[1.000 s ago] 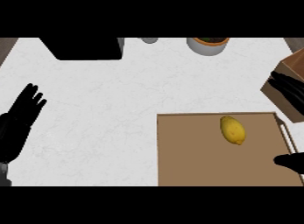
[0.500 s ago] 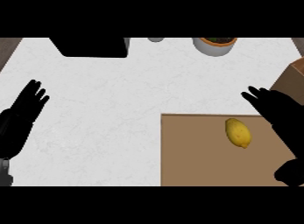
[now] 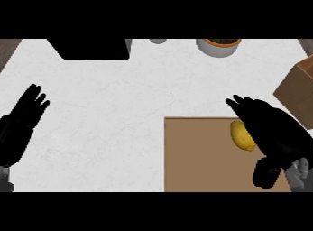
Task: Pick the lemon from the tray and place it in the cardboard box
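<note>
The right hand [image 3: 278, 133] is hovering palm-down with fingers stretched forward and thumb hanging low; the left hand [image 3: 16, 128] is resting open, fingers up.

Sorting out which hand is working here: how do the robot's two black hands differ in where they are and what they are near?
The right hand reaches over the flat brown tray, covering part of the yellow lemon; the left hand rests over bare white counter at the view's left edge. The right hand lies near the brown cardboard box; the left hand has nothing close by. Both are black, with fingers extended.
</note>
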Controlling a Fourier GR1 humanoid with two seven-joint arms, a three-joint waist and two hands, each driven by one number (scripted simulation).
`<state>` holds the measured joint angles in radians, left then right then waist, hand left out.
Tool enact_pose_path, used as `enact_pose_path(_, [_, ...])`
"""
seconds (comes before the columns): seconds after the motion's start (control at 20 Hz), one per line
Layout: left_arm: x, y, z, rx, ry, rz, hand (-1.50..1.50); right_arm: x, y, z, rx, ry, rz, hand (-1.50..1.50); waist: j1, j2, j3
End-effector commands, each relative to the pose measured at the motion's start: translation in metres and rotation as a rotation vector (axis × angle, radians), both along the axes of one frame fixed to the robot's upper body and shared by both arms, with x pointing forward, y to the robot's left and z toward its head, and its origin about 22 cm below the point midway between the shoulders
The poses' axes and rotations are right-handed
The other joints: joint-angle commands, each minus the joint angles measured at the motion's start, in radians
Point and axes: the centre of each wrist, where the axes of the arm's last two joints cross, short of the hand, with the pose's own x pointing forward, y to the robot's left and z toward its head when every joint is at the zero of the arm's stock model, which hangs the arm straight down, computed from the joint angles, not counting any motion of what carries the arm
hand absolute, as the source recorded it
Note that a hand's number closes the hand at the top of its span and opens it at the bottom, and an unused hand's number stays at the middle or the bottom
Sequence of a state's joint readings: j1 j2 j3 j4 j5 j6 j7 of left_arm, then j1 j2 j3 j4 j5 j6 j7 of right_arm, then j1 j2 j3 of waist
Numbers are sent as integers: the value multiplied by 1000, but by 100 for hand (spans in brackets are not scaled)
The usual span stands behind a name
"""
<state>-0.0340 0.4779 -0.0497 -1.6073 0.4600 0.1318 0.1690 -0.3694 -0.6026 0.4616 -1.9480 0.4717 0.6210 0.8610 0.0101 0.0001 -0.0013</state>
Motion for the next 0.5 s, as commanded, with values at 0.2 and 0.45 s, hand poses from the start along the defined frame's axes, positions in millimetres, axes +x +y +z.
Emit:
enact_pose_path(0.2, [0, -5, 6, -8, -4, 6, 0, 4, 0, -2, -102, 73, -43, -150, -10, -1, 1])
enact_pose_path(0.45, [-12, -3, 10, 3, 9, -7, 0, 4, -7, -10, -83, 81, -50, -150, -8, -2, 1])
